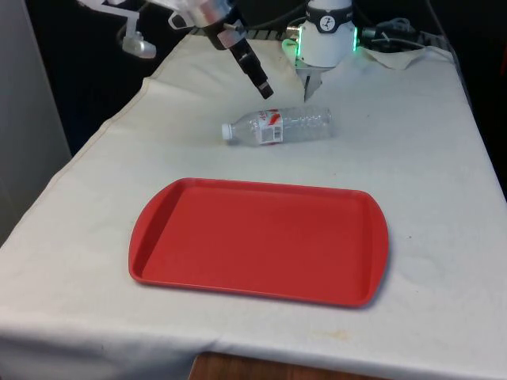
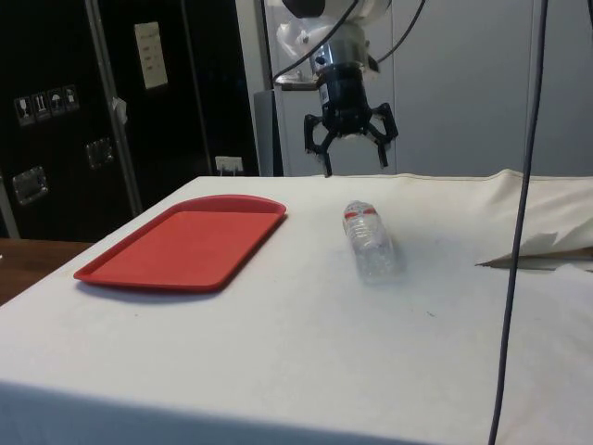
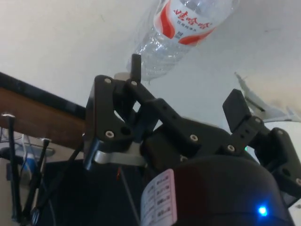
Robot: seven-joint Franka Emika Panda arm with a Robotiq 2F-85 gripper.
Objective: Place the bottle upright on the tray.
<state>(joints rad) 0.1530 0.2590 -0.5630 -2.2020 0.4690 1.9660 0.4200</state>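
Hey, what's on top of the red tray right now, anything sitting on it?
Nothing sits on the red tray; its whole inner surface shows bare. The bottle lies on its side on the white cloth beyond it, below the open hand. What is beneath the tray is covered.

Bottle's cap end cut off by wrist picture's edge; base partly hidden behind hand [image 3: 186,96] finger.
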